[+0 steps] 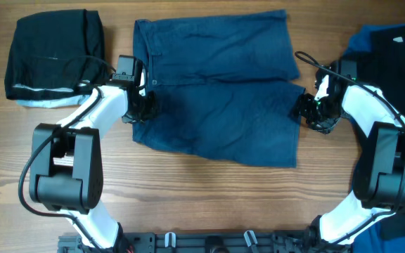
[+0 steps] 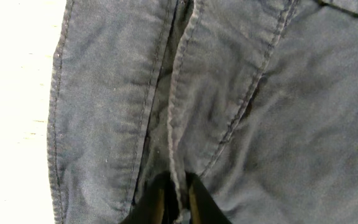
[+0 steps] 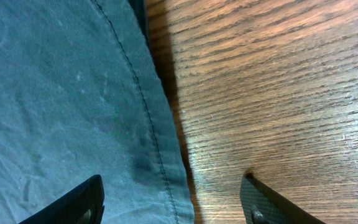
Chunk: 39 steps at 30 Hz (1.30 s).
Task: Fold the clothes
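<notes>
The wooden table (image 1: 209, 190) fills the overhead view, and the navy shorts (image 1: 216, 91) lie spread flat across its middle, waistband to the left and leg hems to the right, with one leg on the far side and one on the near side. At the far left corner sits a folded black garment (image 1: 51, 49) with a strip of pale blue cloth (image 1: 37, 100) showing under its near edge. At the far right lies a dark pile (image 1: 399, 63) with royal-blue fabric (image 1: 361, 39) peeking out at its left. From above, the left gripper (image 1: 143, 105) is down at the waistband edge and the right gripper (image 1: 306, 109) is at the hem edge on the right, but how either pair of jaws stands is not clear from there. The wrist cameras settle it. The left one shows its dark fingers (image 2: 157, 206) drawn close together on a raised stitched fold of the shorts near the fly. The right one shows its jaws spread wide, one finger (image 3: 73, 205) over the blue cloth and the other over bare wood, with the stitched hem between them.
</notes>
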Motion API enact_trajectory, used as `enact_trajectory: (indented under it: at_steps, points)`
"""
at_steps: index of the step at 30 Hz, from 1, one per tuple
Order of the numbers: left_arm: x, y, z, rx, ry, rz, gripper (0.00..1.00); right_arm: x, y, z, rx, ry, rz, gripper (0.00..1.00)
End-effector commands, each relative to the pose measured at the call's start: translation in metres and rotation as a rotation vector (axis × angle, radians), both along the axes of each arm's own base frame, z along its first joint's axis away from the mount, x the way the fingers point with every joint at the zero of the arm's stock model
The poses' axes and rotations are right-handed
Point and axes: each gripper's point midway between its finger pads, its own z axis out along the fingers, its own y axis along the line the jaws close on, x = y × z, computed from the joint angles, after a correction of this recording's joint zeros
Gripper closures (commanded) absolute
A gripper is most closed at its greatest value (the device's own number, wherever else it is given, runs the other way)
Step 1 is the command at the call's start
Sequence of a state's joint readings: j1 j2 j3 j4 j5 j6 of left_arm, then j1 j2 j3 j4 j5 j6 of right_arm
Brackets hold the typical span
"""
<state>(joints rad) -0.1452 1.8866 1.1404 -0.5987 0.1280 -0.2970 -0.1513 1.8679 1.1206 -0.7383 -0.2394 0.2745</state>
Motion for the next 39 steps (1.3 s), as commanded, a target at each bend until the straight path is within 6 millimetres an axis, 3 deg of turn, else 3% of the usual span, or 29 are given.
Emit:
enact_trajectory:
  at_steps: [1,7,18,33,39]
  points:
    - [-0.006,-0.002,-0.006,-0.005,0.024,-0.01,0.96,-0.003,0.002,-0.002,0.001,0.001,0.014,0.29]
    - [-0.005,-0.002,-0.002,-0.006,0.016,-0.011,0.96,-0.003,0.002,-0.002,0.001,0.001,0.014,0.29]
    - [-0.01,0.012,0.058,0.032,-0.078,0.104,0.96,-0.003,0.002,-0.002,0.0,0.001,0.014,0.29]
    - [-0.048,0.034,0.023,0.152,0.134,0.233,0.96,-0.003,0.002,-0.002,0.0,0.001,0.016,0.29]
    - [-0.056,0.04,0.025,0.183,0.16,0.233,0.94,-0.003,0.002,-0.001,0.0,0.0,0.017,0.29]
